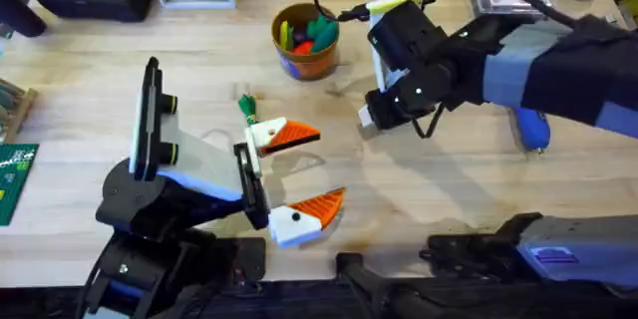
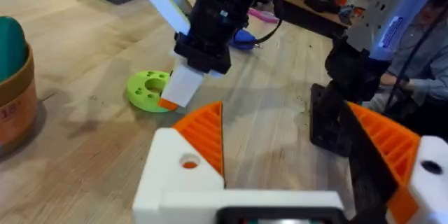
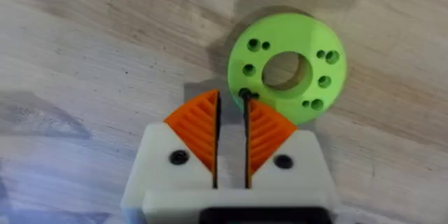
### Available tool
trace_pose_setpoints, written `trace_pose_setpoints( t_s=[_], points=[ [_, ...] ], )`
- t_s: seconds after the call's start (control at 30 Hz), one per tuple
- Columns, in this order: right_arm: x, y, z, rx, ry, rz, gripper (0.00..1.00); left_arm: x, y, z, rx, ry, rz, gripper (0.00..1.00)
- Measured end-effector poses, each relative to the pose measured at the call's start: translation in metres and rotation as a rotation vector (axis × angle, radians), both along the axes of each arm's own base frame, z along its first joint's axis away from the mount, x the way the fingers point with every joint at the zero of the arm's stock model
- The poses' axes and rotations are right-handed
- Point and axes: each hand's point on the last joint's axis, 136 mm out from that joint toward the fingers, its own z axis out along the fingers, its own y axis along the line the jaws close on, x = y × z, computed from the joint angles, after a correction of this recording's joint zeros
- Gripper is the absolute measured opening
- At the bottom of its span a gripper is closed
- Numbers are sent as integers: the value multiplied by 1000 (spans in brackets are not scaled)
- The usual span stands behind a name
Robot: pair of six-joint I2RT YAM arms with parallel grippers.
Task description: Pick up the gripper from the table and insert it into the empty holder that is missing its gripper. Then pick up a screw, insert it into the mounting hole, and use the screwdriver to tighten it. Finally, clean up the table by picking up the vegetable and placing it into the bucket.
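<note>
At the green disc (image 3: pixel 287 68), the right gripper (image 3: pixel 232 122) is pinching its orange pads nearly together on the disc's rim. Beyond it, the left gripper (image 1: pixel 304 174) is holding its fingers apart, both orange fingers mounted, beside the green vegetable (image 1: pixel 246 109). Judged risk: the thin hold is inviting the disc to tilt and drop on lifting.

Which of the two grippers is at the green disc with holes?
The right gripper, fingers nearly together at the green disc's rim; the left gripper stands wide open, away from it, near the vegetable.
</note>
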Motion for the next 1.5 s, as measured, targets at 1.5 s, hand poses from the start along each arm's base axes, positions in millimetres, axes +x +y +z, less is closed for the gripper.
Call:
trace_pose_setpoints(
  t_s=[1.5],
  points=[
    [21,-4,-1,-93,4,-20,119,0,0,0,0,0,0,985]
  ],
)
